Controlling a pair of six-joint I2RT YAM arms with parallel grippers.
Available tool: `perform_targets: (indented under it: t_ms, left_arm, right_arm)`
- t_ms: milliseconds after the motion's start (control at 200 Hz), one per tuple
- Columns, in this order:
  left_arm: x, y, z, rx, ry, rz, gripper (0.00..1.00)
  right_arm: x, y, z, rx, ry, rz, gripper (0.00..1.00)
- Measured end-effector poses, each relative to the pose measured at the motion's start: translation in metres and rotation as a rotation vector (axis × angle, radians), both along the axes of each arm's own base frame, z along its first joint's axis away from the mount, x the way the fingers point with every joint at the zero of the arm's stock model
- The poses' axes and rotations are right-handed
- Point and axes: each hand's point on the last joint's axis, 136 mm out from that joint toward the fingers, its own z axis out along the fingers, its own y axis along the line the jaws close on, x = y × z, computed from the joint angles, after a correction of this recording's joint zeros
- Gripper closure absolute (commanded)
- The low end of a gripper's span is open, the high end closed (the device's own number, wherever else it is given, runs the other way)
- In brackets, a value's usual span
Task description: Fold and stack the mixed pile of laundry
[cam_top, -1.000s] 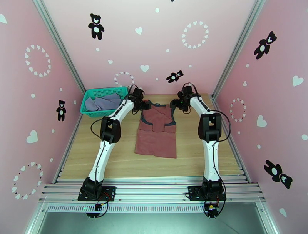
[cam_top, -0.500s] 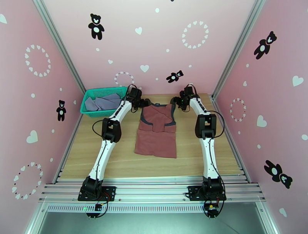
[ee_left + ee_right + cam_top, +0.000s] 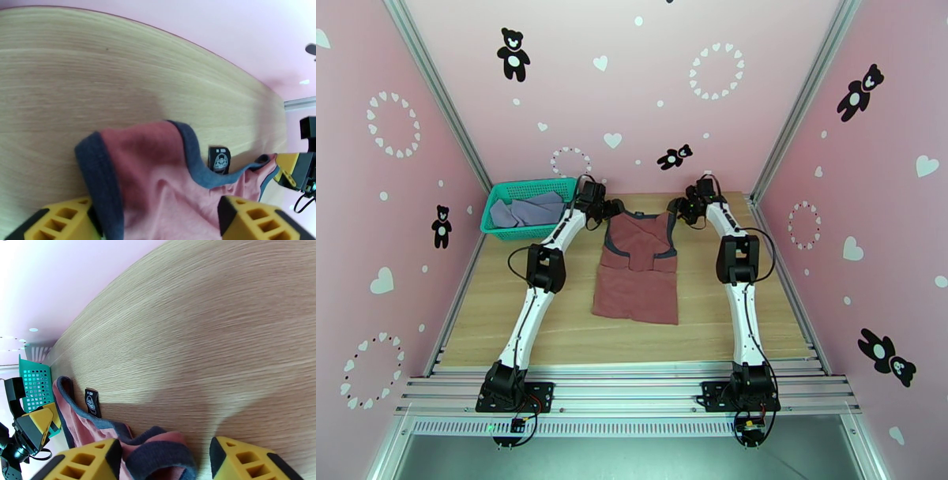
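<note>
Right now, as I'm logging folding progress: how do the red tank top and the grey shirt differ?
The red tank top lies spread flat on the table; the grey shirt sits crumpled in the teal basket. The tank top has dark navy trim; the shirt looks plain. The left tool and right tool straddle the tank top's shoulder straps, jaws open; the shirt lies apart from both. Both are soft garments.

WALLS: pink walls (image 3: pixel 632 79) all round, black teddy bears, white hearts; back one right beyond the left gripper (image 3: pixel 615 209) and right gripper (image 3: pixel 675 211) | FRAME: aluminium uprights (image 3: pixel 434 87) rising outboard of each | TABLE: pale wood-grain table top (image 3: pixel 569 335) beneath both | LIGHT: bright, even
</note>
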Motion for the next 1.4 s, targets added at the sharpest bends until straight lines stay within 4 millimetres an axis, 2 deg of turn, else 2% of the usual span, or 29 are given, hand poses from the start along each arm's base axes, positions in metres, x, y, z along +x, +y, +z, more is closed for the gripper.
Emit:
perform_targets:
  t_ms: [130, 275, 365, 465, 631, 726, 811, 931, 1096, 1221, 1401]
  left_arm:
    - [0.0, -0.006, -0.008, -0.022, 0.011, 0.001, 0.71]
    - [-0.005, -0.014, -0.015, -0.025, 0.032, 0.002, 1.0]
    - [-0.008, -0.02, -0.018, -0.013, 0.034, -0.006, 1.0]
    - [-0.009, -0.021, -0.018, 0.003, 0.026, -0.007, 1.0]
    - [-0.013, -0.012, -0.011, 0.063, 0.021, 0.002, 1.0]
    - [-0.017, -0.004, 0.009, 0.101, 0.0, 0.009, 1.0]
    - [-0.02, 0.001, 0.035, 0.115, -0.03, 0.013, 1.0]
    - [-0.028, 0.006, 0.078, 0.119, -0.088, 0.019, 1.0]
    - [-0.042, 0.012, 0.12, 0.109, -0.155, 0.019, 1.0]
    - [-0.054, 0.016, 0.13, 0.112, -0.175, 0.011, 1.0]
    - [-0.082, 0.026, 0.116, 0.132, -0.154, -0.001, 1.0]
  right_arm:
    - [-0.002, 0.005, -0.003, 0.01, 0.007, 0.011, 0.61]
    - [-0.005, 0.015, -0.006, 0.014, 0.013, 0.035, 0.73]
    - [-0.009, 0.022, -0.009, 0.011, 0.019, 0.051, 0.81]
    - [-0.013, 0.027, -0.011, 0.006, 0.029, 0.066, 0.96]
    - [-0.017, 0.026, -0.009, -0.017, 0.022, 0.096, 1.0]
    - [-0.024, 0.024, -0.002, -0.035, 0.023, 0.115, 1.0]
    - [-0.029, 0.022, 0.014, -0.047, 0.004, 0.129, 1.0]
    - [-0.039, 0.02, 0.046, -0.062, -0.044, 0.15, 1.0]
    - [-0.057, 0.02, 0.095, -0.069, -0.139, 0.176, 1.0]
    - [-0.073, 0.02, 0.118, -0.065, -0.19, 0.194, 1.0]
    - [-0.108, 0.024, 0.123, -0.043, -0.208, 0.23, 1.0]
